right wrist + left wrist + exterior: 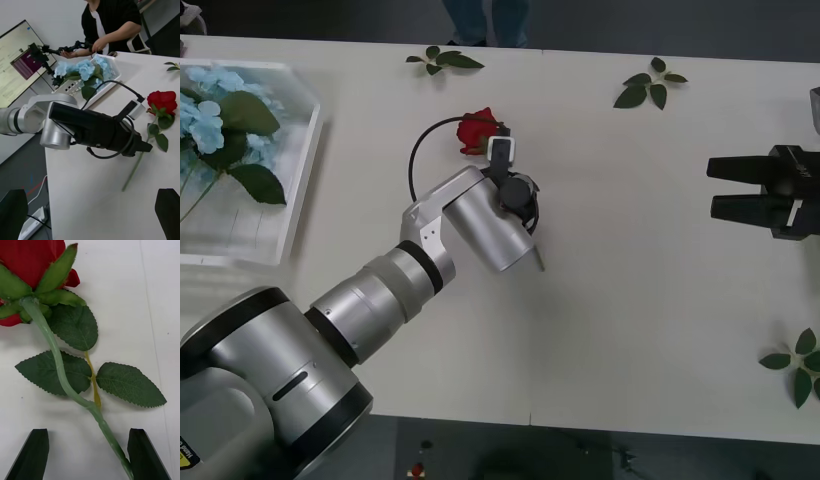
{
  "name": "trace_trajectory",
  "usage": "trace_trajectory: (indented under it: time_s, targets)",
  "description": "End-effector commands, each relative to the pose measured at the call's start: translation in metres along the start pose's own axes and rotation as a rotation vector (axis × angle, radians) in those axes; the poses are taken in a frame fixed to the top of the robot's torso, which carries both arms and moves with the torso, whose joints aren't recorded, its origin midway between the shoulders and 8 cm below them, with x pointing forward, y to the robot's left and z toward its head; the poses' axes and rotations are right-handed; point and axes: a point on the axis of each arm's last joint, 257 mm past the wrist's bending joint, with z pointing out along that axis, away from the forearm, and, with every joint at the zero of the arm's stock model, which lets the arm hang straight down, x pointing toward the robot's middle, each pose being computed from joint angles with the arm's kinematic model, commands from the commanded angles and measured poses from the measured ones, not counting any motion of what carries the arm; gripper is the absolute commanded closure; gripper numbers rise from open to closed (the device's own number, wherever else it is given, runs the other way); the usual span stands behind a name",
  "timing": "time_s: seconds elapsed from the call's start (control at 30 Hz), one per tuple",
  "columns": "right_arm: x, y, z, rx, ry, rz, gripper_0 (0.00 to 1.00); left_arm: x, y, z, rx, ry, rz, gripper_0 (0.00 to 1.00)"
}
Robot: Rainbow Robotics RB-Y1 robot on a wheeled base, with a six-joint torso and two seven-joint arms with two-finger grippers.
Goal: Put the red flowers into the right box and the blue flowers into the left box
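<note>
The white worktop carries one shallow translucent white plastic tray at its left edge, already holding a bunch of pale blue hydrangea clusters, and one red artificial rose on a thin green stem lying near the middle, toward the far edge. The step in hand appears to be picking up this rose: the left gripper is down at the worktop with jaws part-open and closing, the stem running between them, so the next move calls for finishing closing on the stem. The right gripper waits at the right edge, jaws open; three loose green leaf sprigs lie about.

Front cam overhead, wrist cams low, L closest; all sharing red rose.
</note>
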Motion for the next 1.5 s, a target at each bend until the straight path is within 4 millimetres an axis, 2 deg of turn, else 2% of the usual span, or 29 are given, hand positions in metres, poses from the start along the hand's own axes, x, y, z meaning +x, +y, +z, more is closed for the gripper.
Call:
trace_trajectory:
  time_s: [0.03,0.07,0.13,0.17,0.23,0.27,0.3,0.5,0.57,0.67,0.8,0.93,0.97,1.0,1.03,1.27,1.3,1.5]
  targets:
    - [-0.021,0.01,0.001,-0.036,-0.042,-0.046,0.0,-0.015,0.007,0.001,-0.027,-0.023,0.059,0.4]
    - [-0.022,0.011,0.001,-0.039,-0.044,-0.046,0.0,-0.016,0.008,0.001,-0.03,-0.025,0.062,0.43]
    - [-0.023,0.011,0.001,-0.039,-0.05,-0.042,0.0,-0.015,0.012,0.002,-0.042,-0.027,0.072,0.6]
    - [-0.023,0.011,0.0,-0.039,-0.05,-0.042,0.0,-0.016,0.014,0.002,-0.044,-0.028,0.072,0.64]
    - [-0.026,0.01,0.0,-0.041,-0.063,-0.037,0.0,-0.017,0.014,0.002,-0.048,-0.032,0.076,0.92]
    - [-0.028,0.009,0.0,-0.04,-0.065,-0.037,0.0,-0.017,0.015,0.002,-0.049,-0.032,0.075,0.97]
    - [-0.029,0.008,0.0,-0.041,-0.069,-0.036,0.0,-0.017,0.016,0.002,-0.051,-0.034,0.078,1.0]
    - [-0.029,0.006,-0.001,-0.037,-0.07,-0.034,0.0,-0.02,0.019,0.002,-0.058,-0.042,0.076,1.0]
    - [-0.029,0.006,-0.001,-0.037,-0.07,-0.034,0.0,-0.023,0.014,-0.001,-0.047,-0.053,0.073,1.0]
    - [-0.029,0.006,-0.001,-0.037,-0.07,-0.034,0.0,-0.04,-0.006,-0.014,0.011,-0.103,0.044,1.0]
    - [-0.029,0.006,-0.001,-0.037,-0.07,-0.034,0.0,-0.078,-0.039,-0.055,0.149,-0.203,-0.038,1.0]
    - [-0.029,0.006,-0.001,-0.037,-0.07,-0.034,0.0,-0.105,-0.049,-0.101,0.267,-0.284,-0.101,1.0]
    - [-0.029,0.006,-0.001,-0.037,-0.07,-0.034,0.0,-0.106,-0.047,-0.106,0.277,-0.294,-0.105,1.0]
    - [-0.029,0.006,-0.001,-0.037,-0.07,-0.034,0.0,-0.111,-0.043,-0.123,0.305,-0.323,-0.118,1.0]
    - [-0.029,0.006,-0.001,-0.037,-0.07,-0.034,0.0,-0.112,-0.04,-0.13,0.317,-0.333,-0.123,1.0]
    - [-0.029,0.006,-0.001,-0.037,-0.07,-0.034,0.0,-0.113,-0.017,-0.226,0.545,-0.447,-0.214,1.0]
    - [-0.029,0.006,-0.001,-0.037,-0.07,-0.034,0.0,-0.115,-0.015,-0.233,0.565,-0.463,-0.226,1.0]
    - [-0.029,0.006,-0.001,-0.037,-0.07,-0.034,0.0,-0.138,-0.013,-0.304,0.792,-0.622,-0.346,1.0]
